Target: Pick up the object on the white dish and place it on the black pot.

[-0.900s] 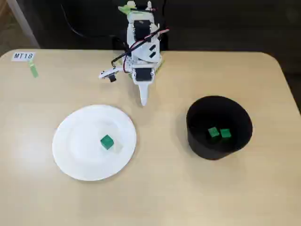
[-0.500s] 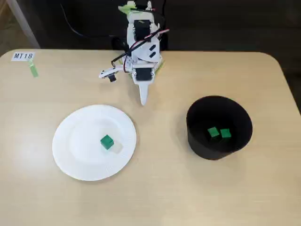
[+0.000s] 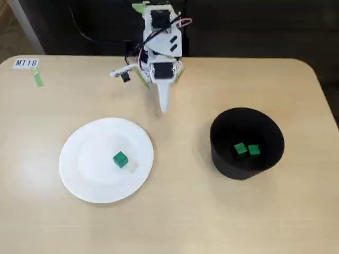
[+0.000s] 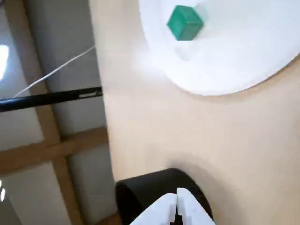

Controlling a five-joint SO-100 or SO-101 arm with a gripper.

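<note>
Fixed view first: the arm [image 3: 160,50] sits at the far edge of the table [image 3: 180,211], its gripper [image 3: 163,107] pointing down over bare tabletop with the fingers pressed together. The green cube [image 3: 120,159] lies near the middle of the white plate [image 3: 85,174], well apart from the gripper. Two more green cubes [image 3: 247,150] rest inside the black pot [image 3: 222,159] to the right. Wrist view now: the white fingertips [image 4: 190,213] meet at the bottom edge, the pot [image 4: 140,192] just behind them, the cube [image 4: 184,22] on the plate [image 4: 243,56] up top.
</note>
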